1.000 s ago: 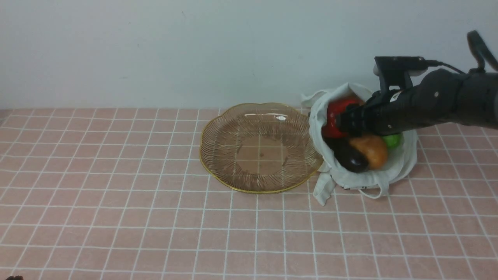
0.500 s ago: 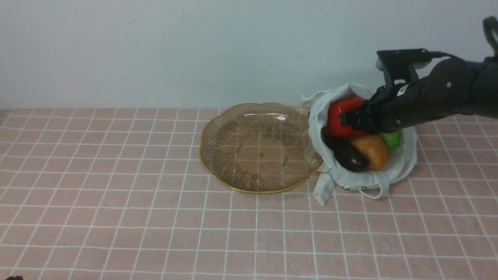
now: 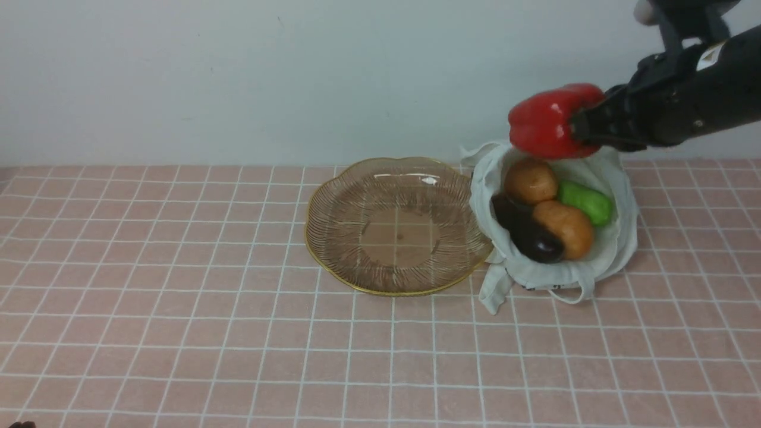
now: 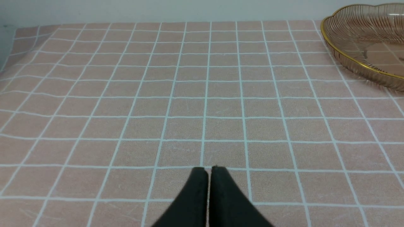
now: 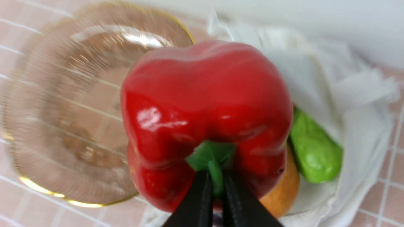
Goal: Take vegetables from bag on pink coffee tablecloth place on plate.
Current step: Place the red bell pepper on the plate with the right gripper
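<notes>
My right gripper (image 3: 585,126) is shut on the green stem of the red bell pepper (image 3: 547,122) and holds it in the air above the off-white bag (image 3: 615,249). In the right wrist view the pepper (image 5: 205,107) fills the middle and the gripper (image 5: 215,183) pinches its stem. Two orange-brown potatoes (image 3: 531,180) (image 3: 565,229), the green cucumber (image 3: 585,202) and the dark purple eggplant (image 3: 529,235) lie in the bag. The amber glass plate (image 3: 333,202) sits empty left of the bag on the pink coffee tablecloth (image 3: 178,309). My left gripper (image 4: 208,171) is shut and empty above the cloth.
A pale wall (image 3: 297,77) stands right behind the cloth's far edge. The bag's loop handle (image 3: 565,294) trails onto the cloth toward me. The plate's rim (image 4: 344,56) shows at the edge of the left wrist view.
My right gripper has lifted the red bell pepper up out of the bag, uncovering a second potato and more of the cucumber. The left arm has not moved.
</notes>
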Controlling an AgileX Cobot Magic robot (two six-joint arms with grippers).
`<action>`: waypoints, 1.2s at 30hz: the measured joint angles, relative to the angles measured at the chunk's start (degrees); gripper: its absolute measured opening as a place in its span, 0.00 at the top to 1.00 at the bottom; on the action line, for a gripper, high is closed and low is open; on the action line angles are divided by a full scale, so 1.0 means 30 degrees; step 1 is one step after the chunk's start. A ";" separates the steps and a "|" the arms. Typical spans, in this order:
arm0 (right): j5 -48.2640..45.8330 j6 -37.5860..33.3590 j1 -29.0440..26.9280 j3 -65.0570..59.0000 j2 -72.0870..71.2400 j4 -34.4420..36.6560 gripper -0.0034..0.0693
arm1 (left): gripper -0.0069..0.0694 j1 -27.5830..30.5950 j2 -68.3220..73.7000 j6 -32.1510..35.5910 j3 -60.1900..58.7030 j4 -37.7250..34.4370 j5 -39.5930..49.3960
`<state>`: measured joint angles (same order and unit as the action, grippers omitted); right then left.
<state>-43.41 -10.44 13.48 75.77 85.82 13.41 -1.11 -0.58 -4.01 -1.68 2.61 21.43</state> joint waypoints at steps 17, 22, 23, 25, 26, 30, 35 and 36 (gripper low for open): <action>1.0582 -0.6376 0.5309 0.0165 0.8213 0.6637 0.85 | 0.92 0.0000 0.0000 0.0000 0.0000 0.0000 0.0000; 1.3202 -0.6409 0.5309 0.0165 0.9673 0.6783 0.58 | 0.92 0.0000 0.0000 0.0000 0.0000 0.0000 0.0000; 1.3246 -0.6415 0.5309 0.0165 0.9827 0.6783 0.50 | 0.92 0.0000 0.0000 0.0000 0.0000 0.0000 0.0000; 1.3042 -0.6435 0.5309 0.0165 0.9876 0.6828 0.36 | 0.92 0.0000 0.0000 0.0000 0.0000 0.0000 0.0000; 1.2756 -0.6435 0.5309 0.0165 0.9752 0.6828 0.30 | 0.92 0.0000 0.0000 0.0000 0.0000 0.0000 0.0000; 0.9902 -0.6447 0.5309 0.0165 0.8062 0.6682 0.16 | 0.92 0.0000 0.0000 0.0000 0.0000 0.0000 0.0000; 0.5170 -0.6447 0.5289 0.0165 0.3519 0.5596 0.21 | 0.92 0.0000 0.0000 0.0000 0.0000 0.0000 0.0000; 0.3289 -0.6428 0.5244 0.0165 0.1711 0.4990 0.27 | 0.92 0.0000 0.0000 0.0000 0.0000 0.0000 0.0000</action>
<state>-33.55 -29.73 29.21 76.26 90.95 28.38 -1.11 -0.58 -4.01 -1.68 2.61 21.43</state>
